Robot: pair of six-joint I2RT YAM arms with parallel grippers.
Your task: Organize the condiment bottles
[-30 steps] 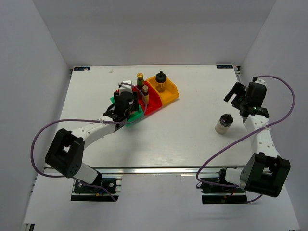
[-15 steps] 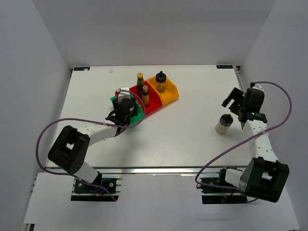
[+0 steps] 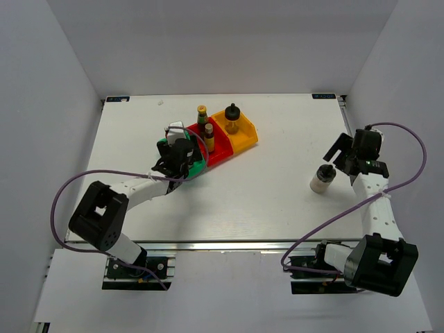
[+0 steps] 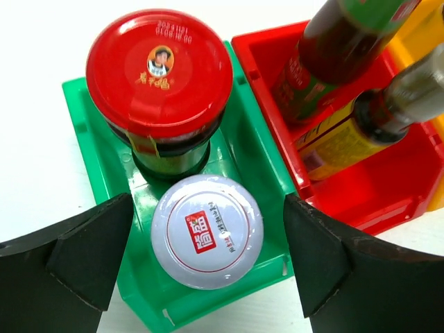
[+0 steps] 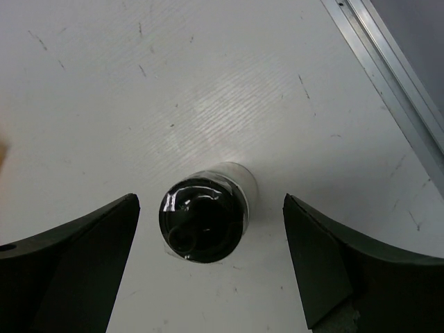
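The white-lidded jar (image 4: 207, 230) stands in the green bin (image 4: 78, 118), right in front of the red-capped dark jar (image 4: 159, 73). My left gripper (image 4: 207, 243) is open and straddles the white-lidded jar with a gap on each side; it also shows in the top view (image 3: 177, 151). The yellow-capped dark sauce bottle (image 3: 202, 115) and the slim yellow bottle (image 3: 209, 134) stand in the red bin (image 3: 220, 149). One black-topped shaker (image 3: 232, 118) stands in the orange bin (image 3: 248, 136). The other shaker (image 5: 203, 220) stands alone on the table (image 3: 322, 178). My right gripper (image 5: 209, 225) is open above it, a finger on each side.
The three bins sit side by side in a slanted row at the table's back middle. The table's metal right edge (image 5: 395, 76) runs close beside the lone shaker. The left arm's purple cable (image 3: 69, 187) loops over the table's left side.
My right gripper has shifted slightly sideways and down over the lone shaker. My left gripper has shifted slightly over the green bin.
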